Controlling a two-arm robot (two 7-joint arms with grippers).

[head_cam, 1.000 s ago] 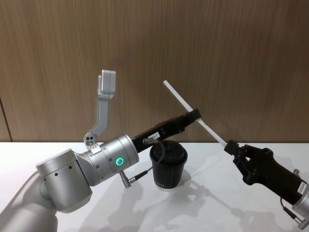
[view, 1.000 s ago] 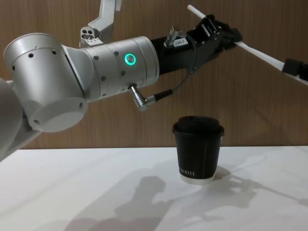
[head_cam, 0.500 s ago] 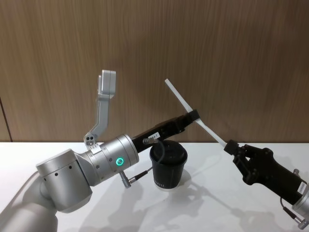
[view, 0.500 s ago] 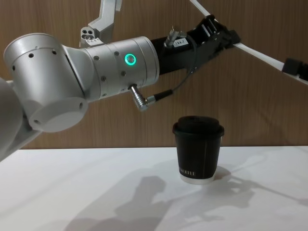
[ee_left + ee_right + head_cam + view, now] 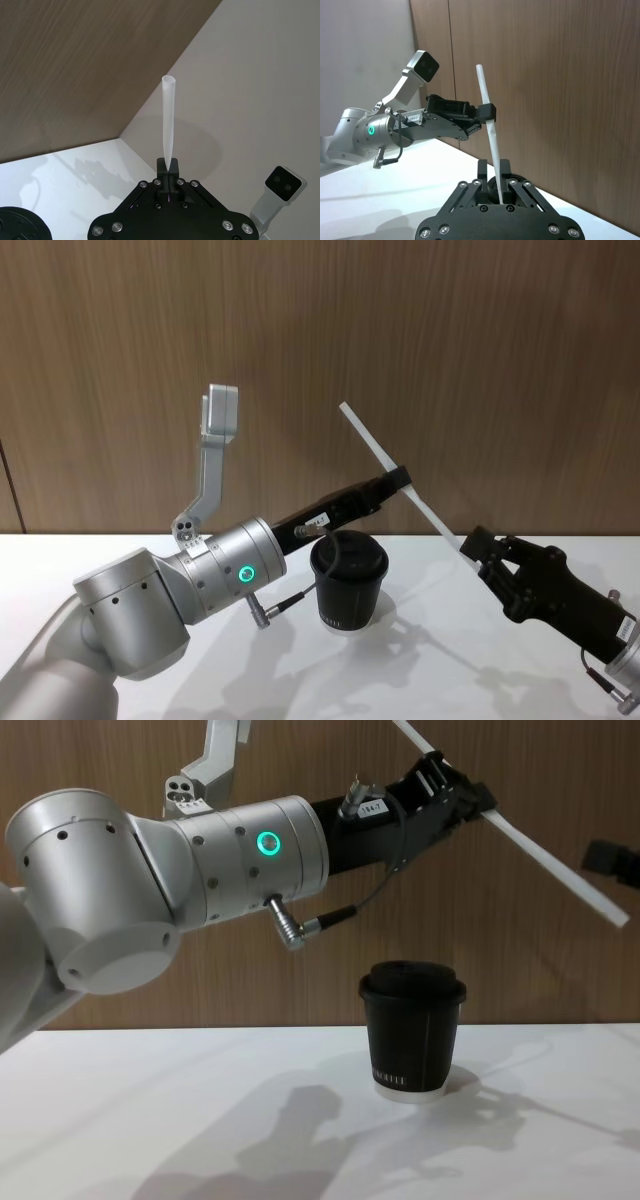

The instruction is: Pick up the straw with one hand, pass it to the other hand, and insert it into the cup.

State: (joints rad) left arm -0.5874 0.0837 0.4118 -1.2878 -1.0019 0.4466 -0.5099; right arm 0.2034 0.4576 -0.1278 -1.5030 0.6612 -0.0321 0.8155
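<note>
The straw (image 5: 375, 445) is a thin white tube held slanting in the air above the cup (image 5: 347, 585), a small black lidded cup with a white bottom rim. My left gripper (image 5: 400, 480), on the silver wrist with the green ring, is shut on the straw near its middle (image 5: 455, 795); the left wrist view shows the straw (image 5: 168, 120) rising from between its closed fingers (image 5: 168, 167). My right gripper (image 5: 480, 545) is open at the straw's lower end. In the chest view that end (image 5: 612, 915) hangs free just below the right gripper (image 5: 610, 855).
The cup (image 5: 412, 1030) stands on the white table (image 5: 450, 660), below and slightly behind the left forearm. A wood-panelled wall closes the back. A dark cable (image 5: 330, 920) loops under the left wrist. There is free table to both sides of the cup.
The right gripper's fingers have opened and let go of the straw's lower end. The straw now tilts more steeply in the left gripper, its free end swung down.
</note>
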